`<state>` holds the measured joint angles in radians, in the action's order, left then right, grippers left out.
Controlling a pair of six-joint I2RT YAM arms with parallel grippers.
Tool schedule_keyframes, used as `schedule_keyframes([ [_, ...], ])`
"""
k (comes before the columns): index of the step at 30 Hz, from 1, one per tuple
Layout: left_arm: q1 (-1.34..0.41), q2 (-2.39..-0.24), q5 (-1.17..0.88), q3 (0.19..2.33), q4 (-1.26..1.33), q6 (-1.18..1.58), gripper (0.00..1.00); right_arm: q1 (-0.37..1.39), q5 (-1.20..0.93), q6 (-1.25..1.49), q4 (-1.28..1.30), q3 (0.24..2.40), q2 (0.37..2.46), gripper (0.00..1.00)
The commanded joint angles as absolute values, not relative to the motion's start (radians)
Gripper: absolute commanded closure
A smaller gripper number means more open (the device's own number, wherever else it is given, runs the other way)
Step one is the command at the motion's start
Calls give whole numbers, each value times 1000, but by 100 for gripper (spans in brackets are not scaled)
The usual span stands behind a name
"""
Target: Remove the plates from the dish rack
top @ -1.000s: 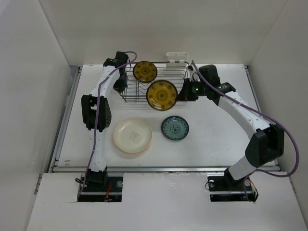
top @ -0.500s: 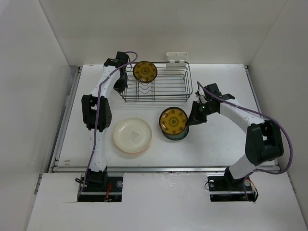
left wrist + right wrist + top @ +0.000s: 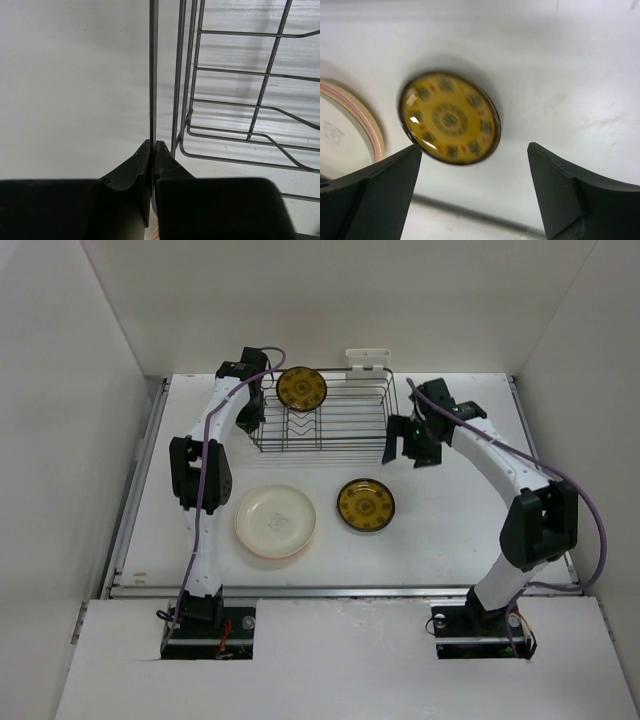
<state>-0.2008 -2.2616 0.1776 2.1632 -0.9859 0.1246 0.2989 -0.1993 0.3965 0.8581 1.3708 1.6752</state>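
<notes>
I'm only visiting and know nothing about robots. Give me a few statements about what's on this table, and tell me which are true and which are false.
1. The right tool is open and holds nothing. True.
2. Three plates stand in the black wire dish rack. False: only one plate, a yellow-and-brown patterned one, shows in its slots.
3. The left tool is shut on the wire of the dish rack. True: it grips the wire at the rack's left side, near the front.
4. The other yellow-and-brown patterned plate lies on top of the large cream plate. False: they lie side by side on the white table, apart.
</notes>
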Motion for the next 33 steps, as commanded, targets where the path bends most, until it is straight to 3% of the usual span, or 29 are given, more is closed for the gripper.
schedule_keyframes([
  [1, -195, -2261, 209, 2178, -1045, 138, 100, 388, 0, 306, 858, 1602, 1670, 7],
  [7, -195, -2281, 200, 2178, -1045, 138, 100, 442, -8, 94, 726, 2055, 2008, 7],
  [12, -195, -2281, 199, 2178, -1045, 138, 100, 442, -222, 43, 447, 2489, 2360, 7],
  [16, -195, -2290, 190, 2178, -1035, 129, 100, 451, -262, 69, 153, 2500, 2483, 8],
  [20, -195, -2310, 199, 2178, -1026, 120, 100, 460, -52, 223, -159, 2434, 2569, 19],
  [24, -195, -2328, 199, 2187, -1026, 120, 100, 460, -84, 291, -216, 2545, 2697, 39],
  [28, -195, -2329, 209, 2187, -1026, 120, 100, 460, -81, 334, -249, 2491, 2707, 58],
  [31, -195, -2338, 209, 2187, -1026, 120, 100, 460, -126, 344, -258, 2470, 2707, 51],
  [33, -195, -2347, 209, 2187, -1026, 110, 100, 460, -152, 344, -258, 2470, 2707, 56],
])
